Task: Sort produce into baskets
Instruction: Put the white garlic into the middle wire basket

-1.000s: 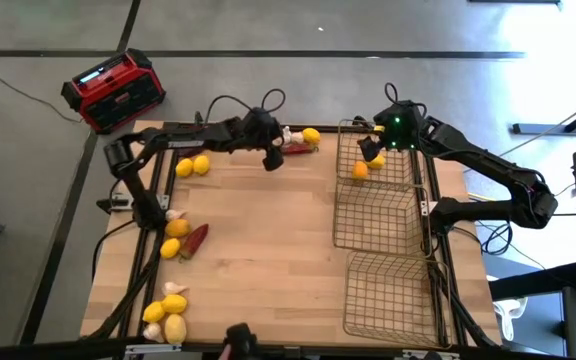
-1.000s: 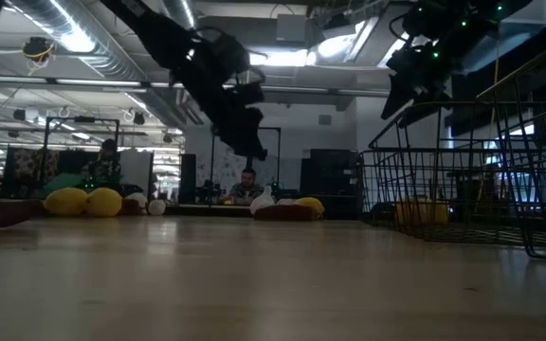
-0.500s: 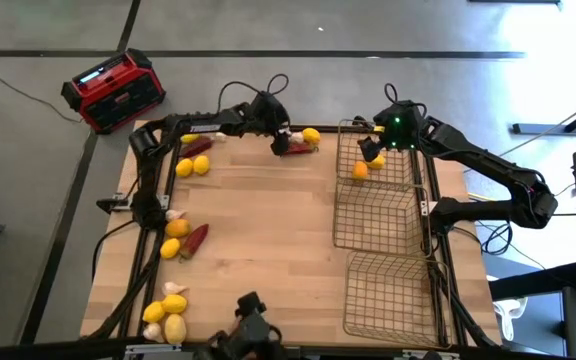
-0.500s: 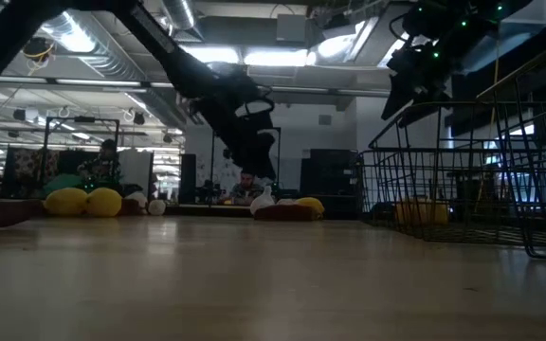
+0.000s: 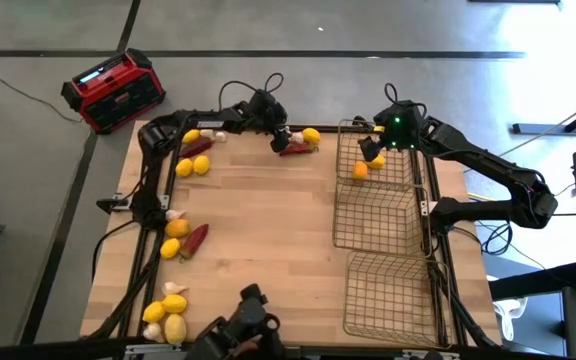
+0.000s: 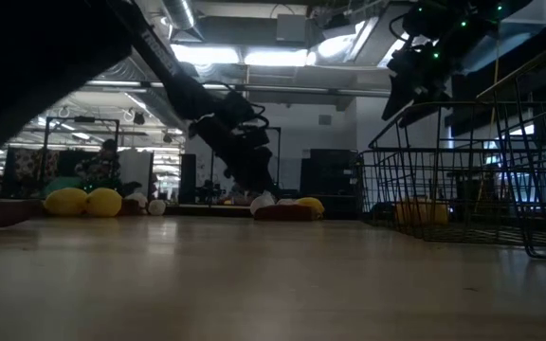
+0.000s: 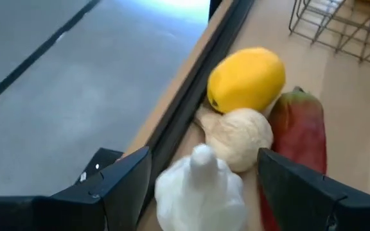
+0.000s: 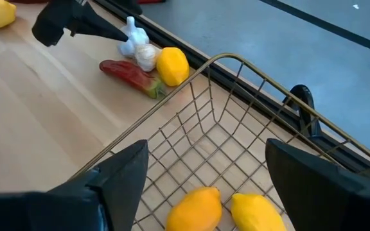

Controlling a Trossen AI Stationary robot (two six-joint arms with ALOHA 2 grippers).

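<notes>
Garlic at far edge: a white garlic bulb (image 7: 201,189) sits against the table's far rail, touching a second bulb (image 7: 237,137); a lemon (image 7: 246,79) and a red chili pepper (image 7: 300,138) lie right beside them.
Left gripper: the left gripper (image 7: 201,192) is down at this cluster, its dark fingers (image 7: 124,186) spread wide on either side of the nearest bulb, nothing clamped between them.
Far basket: the wire basket (image 5: 400,172) nearest the far edge holds an orange fruit and a lemon, side by side.
Right gripper: the right gripper (image 8: 204,186) hangs over that basket's far part, fingers wide apart and empty.
Other baskets: two more mesh baskets (image 5: 383,222) line the right side toward the near edge, with no produce seen in them.
Left-side produce: two lemons (image 5: 193,166) and a chili lie near the far-left corner; lemons, garlic and a chili (image 5: 196,238) sit along the left rail; more lemons (image 5: 173,305) cluster at the near-left corner.
Table: pale wooden top (image 5: 268,240) framed in black rails.
Off the table: a red-and-black radio (image 5: 113,90) stands on the grey floor beyond the far-left corner.
</notes>
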